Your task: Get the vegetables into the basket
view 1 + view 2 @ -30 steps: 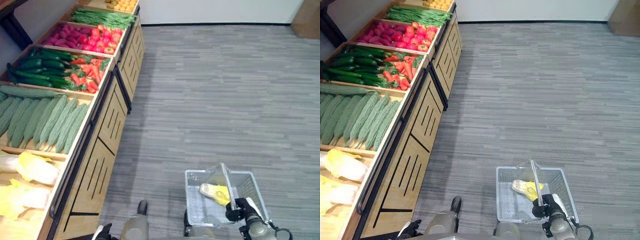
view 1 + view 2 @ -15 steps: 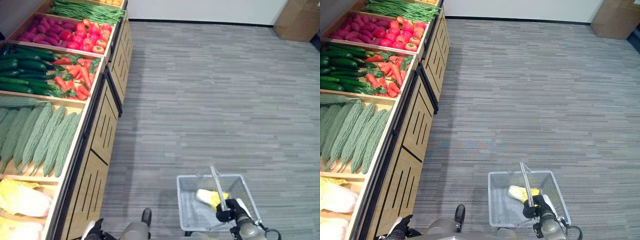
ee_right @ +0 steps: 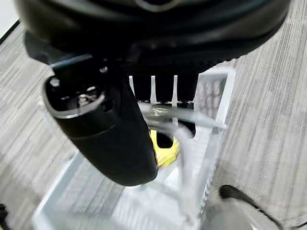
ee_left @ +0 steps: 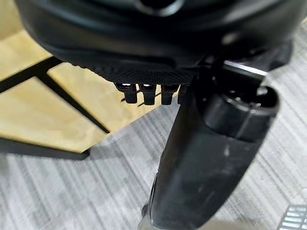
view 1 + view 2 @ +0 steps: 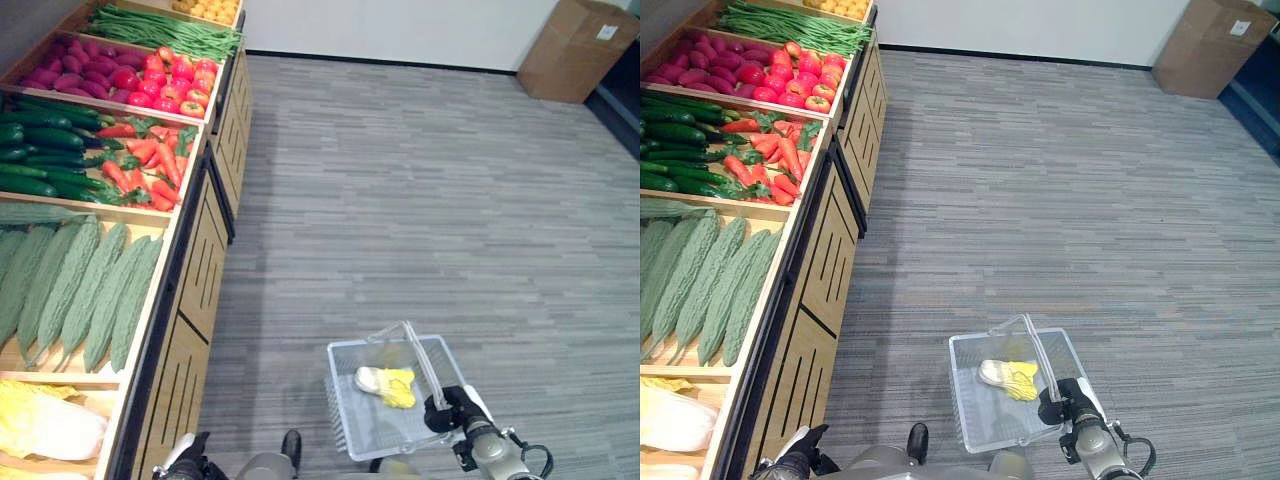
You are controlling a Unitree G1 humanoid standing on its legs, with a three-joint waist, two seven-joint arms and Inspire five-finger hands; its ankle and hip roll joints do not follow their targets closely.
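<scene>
While the view has swung right along the stand (image 5: 190, 290), the right hand (image 5: 447, 409) stays clenched on the basket (image 5: 970, 400) handle, cabbage (image 5: 386, 384) aboard; left hand (image 4: 148, 91) hangs open, empty, so picking continues.

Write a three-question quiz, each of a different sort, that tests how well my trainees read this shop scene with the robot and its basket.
1. True or false: the basket stands on the shelf among the bitter gourds.
2. Which hand grips the basket handle? A) left hand B) right hand C) neither
3. Fill in: the yellow-and-white vegetable lying in the basket is a ____.

Key: 1. False; it hangs over the grey floor, beside the stand. 2. B. 3. Napa cabbage.
</scene>
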